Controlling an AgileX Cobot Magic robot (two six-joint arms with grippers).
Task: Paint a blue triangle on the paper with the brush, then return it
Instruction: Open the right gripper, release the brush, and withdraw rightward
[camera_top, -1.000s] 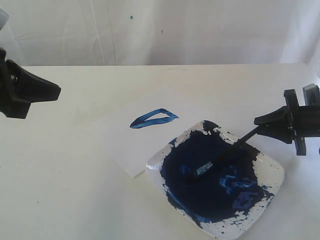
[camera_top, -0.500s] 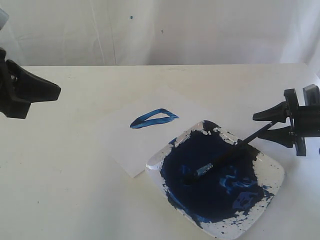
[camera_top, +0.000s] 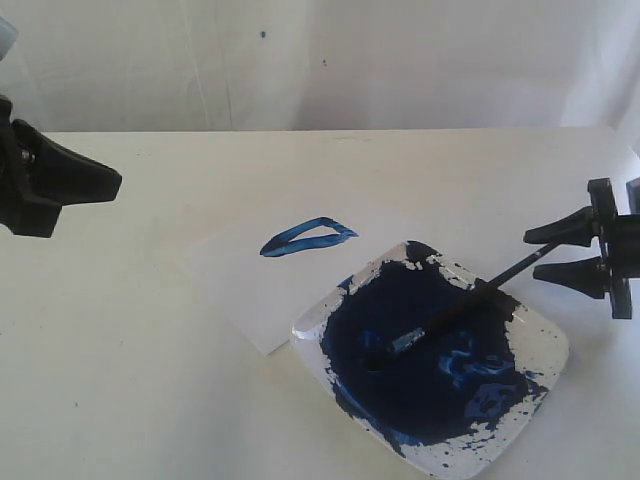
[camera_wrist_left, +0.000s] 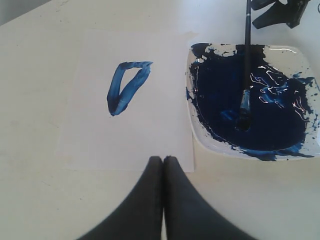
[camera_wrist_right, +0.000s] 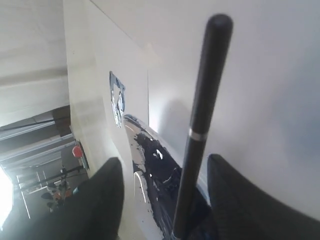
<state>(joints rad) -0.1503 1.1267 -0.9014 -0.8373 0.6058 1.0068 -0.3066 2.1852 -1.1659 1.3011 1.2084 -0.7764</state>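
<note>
The right gripper (camera_top: 534, 255) stands open, its jaws wide apart. The top end of the brush (camera_top: 455, 308) lies in the gap between them, and the right wrist view shows it touching neither. From that gap the brush's long axis runs at a slant to the way the gripper points and slopes down. The handle leans on the near rim of the dish (camera_top: 548, 345) and the bristles rest at the far end in the dark paint. The blue triangle (camera_top: 308, 237) sits on the paper (camera_top: 262, 295), beyond the dish from this gripper. The left gripper (camera_wrist_left: 163, 161) is closed on nothing, near the paper's edge and well apart from the brush. With the brush back in the dish, the right arm, by far the nearer, likely only needs to back away so that neither jaw nudges it.
</note>
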